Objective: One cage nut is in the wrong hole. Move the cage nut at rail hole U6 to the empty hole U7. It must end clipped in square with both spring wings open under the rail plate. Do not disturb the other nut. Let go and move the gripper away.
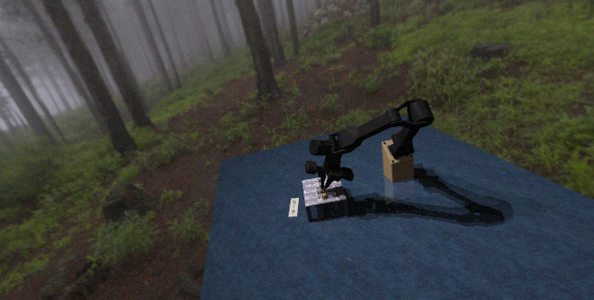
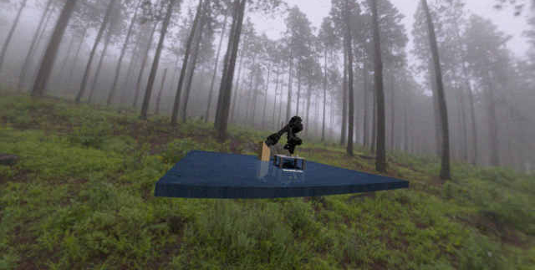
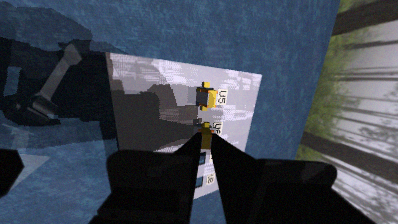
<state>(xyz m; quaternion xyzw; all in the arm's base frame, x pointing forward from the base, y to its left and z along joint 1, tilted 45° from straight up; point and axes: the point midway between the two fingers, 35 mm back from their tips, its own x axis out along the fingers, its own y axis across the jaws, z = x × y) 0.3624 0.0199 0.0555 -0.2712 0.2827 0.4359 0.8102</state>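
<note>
That table top (image 1: 269, 244) (image 2: 251, 178) (image 3: 165, 30) is mottled blue — the rail plate (image 1: 312, 189) (image 3: 236, 104) on it pale, whitish grey. Both cage nuts show yellow, the one by U5 (image 3: 206, 97) with a dark grey patch — and the arm (image 1: 371, 130) (image 2: 288, 128) is black all over.

The black arm (image 1: 367, 135) is rising from a tan block (image 1: 398, 170) on the blue table (image 1: 399, 254) and reaching over to a pale rail plate (image 1: 310, 192), its gripper (image 1: 324, 190) pointing down at a small yellow piece on the plate. A white label card (image 1: 293, 207) is lying just beside the plate, while dark shadows are stretching across the blue surface.
</note>
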